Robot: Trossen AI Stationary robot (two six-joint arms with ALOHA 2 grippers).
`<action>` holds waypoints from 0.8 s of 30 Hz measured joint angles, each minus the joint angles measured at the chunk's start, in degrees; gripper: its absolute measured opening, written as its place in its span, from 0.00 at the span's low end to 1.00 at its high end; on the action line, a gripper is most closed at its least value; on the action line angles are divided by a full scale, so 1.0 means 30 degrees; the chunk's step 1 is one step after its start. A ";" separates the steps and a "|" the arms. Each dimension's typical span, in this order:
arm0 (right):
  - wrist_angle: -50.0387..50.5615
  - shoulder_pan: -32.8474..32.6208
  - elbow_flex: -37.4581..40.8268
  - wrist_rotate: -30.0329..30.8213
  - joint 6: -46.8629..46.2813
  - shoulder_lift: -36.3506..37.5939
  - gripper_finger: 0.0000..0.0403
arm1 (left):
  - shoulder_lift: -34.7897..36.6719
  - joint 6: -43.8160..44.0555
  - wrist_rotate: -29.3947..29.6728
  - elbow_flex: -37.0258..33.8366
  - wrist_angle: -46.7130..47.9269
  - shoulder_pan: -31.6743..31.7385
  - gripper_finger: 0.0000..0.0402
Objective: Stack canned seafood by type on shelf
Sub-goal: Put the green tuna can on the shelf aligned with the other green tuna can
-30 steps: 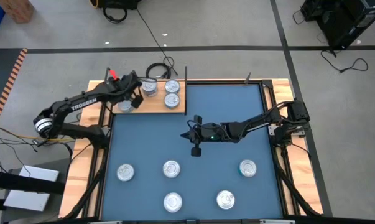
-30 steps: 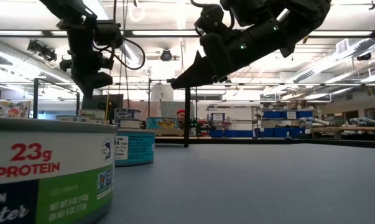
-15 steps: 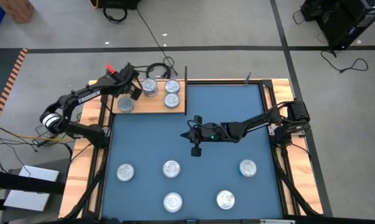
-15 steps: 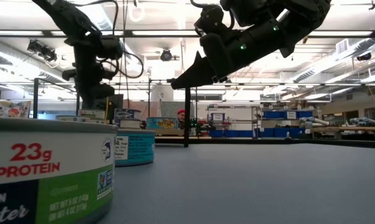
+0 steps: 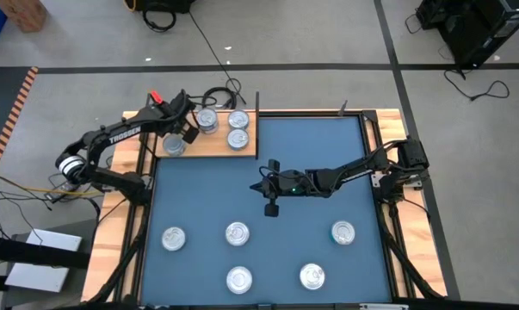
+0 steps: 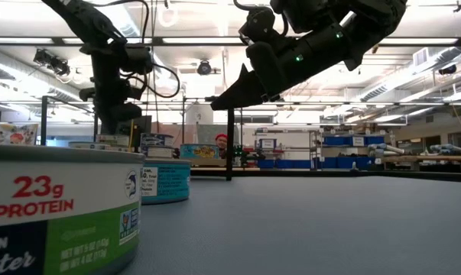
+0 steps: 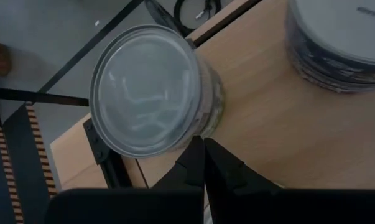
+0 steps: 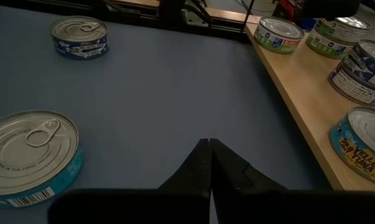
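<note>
- On the shelf [image 5: 209, 143], at the far left corner of the table, stand several tins: one near its left end [image 5: 174, 145], one at the back [image 5: 206, 121], and two close together toward its right end [image 5: 237, 139]; whether any are stacked cannot be told from above.
- Across the blue mat [image 5: 311, 164] five more tins lie singly and well apart: three toward the near left [image 5: 173, 238], [image 5: 237, 232], [image 5: 238, 279] and two toward the near right [image 5: 312, 275], [image 5: 342, 232].
- The left gripper [image 5: 188, 131] hangs above the shelf's left part with its jaws closed on nothing; its wrist view shows a tin's plain silver face [image 7: 150, 90] just beyond the fingertips [image 7: 196, 163], beside the shelf's edge.
- The right gripper [image 5: 271, 207] hovers over the middle of the mat, jaws closed and empty, with tins on the mat and on the shelf ahead of it.
- Against a second ago, the left arm has drawn back and swung toward the shelf's left rear; half a second ago it was already almost where it is now. The right arm and all tins have not moved.
- Readable writing: "23g PROTEIN" on the nearest tin [image 6: 62, 206] in the low view, "YELLOW… TUNA" on a blue-labelled tin [image 8: 364, 146] on the shelf, and "TROSSEN" along the left arm [image 5: 121, 135].
</note>
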State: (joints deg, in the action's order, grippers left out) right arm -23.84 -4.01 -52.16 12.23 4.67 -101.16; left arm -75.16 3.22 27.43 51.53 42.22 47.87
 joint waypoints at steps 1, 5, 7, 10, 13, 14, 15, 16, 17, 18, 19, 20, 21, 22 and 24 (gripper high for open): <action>0.0009 0.0000 0.0000 0.0000 0.0000 0.0000 0.02 | 0.0000 0.0000 -0.0004 0.0000 0.0026 -0.0098 0.01; 0.0009 0.0000 0.0000 -0.0003 0.0000 0.0000 0.02 | 0.0000 0.0076 -0.0026 0.0000 0.0091 -0.0552 0.01; 0.0002 0.0000 0.0000 0.0000 0.0000 0.0000 0.02 | 0.0000 0.0129 -0.0026 0.0000 0.0087 -0.0737 0.01; 0.0002 0.0000 0.0000 0.0000 0.0000 0.0000 0.02 | 0.0000 0.0139 0.0535 0.0000 -0.0175 -0.0864 0.01; 0.0002 0.0000 0.0000 -0.0002 0.0000 0.0000 0.02 | 0.0000 0.0264 0.2012 0.0000 -0.1069 -0.0779 0.01; 0.0002 0.0000 0.0000 -0.0005 0.0000 0.0000 0.02 | 0.0000 0.0309 0.2218 0.0000 -0.1393 -0.0609 0.01; 0.0002 0.0000 0.0000 0.0000 0.0000 0.0000 0.02 | 0.0000 0.0375 0.2240 0.0000 -0.1650 -0.0374 0.01; 0.0002 0.0000 0.0000 0.0000 0.0000 0.0000 0.02 | 0.0000 0.0386 0.2214 0.0000 -0.1787 -0.0152 0.01; 0.0002 0.0000 0.0000 0.0000 0.0000 0.0000 0.02 | -0.0007 0.0383 0.2167 0.0000 -0.1860 0.0072 0.01; 0.0002 0.0000 0.0000 0.0000 0.0000 0.0000 0.02 | -0.0062 0.0295 0.2180 0.0000 -0.1864 0.0254 0.01; 0.0002 0.0000 0.0000 0.0000 0.0000 0.0000 0.02 | -0.0160 0.0182 0.2153 0.0000 -0.1807 0.0418 0.01; 0.0002 0.0000 0.0000 0.0000 0.0000 0.0000 0.02 | -0.0249 0.0070 0.2046 0.0000 -0.1643 0.0564 0.01; -0.0003 0.0000 0.0000 -0.0004 0.0000 0.0000 0.02 | -0.0343 0.0051 0.1874 0.0000 -0.1454 0.0679 0.01; 0.0002 0.0000 0.0000 0.0000 0.0000 0.0000 0.02 | -0.0437 0.0045 0.1686 0.0000 -0.1357 0.0754 0.01; 0.0002 0.0000 0.0000 -0.0006 0.0000 0.0000 0.02 | -0.0656 0.0037 0.1396 0.0000 -0.1255 0.0797 0.01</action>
State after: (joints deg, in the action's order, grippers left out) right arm -23.83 -4.01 -52.16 12.21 4.67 -101.16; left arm -77.12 3.33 31.62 51.53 38.45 50.26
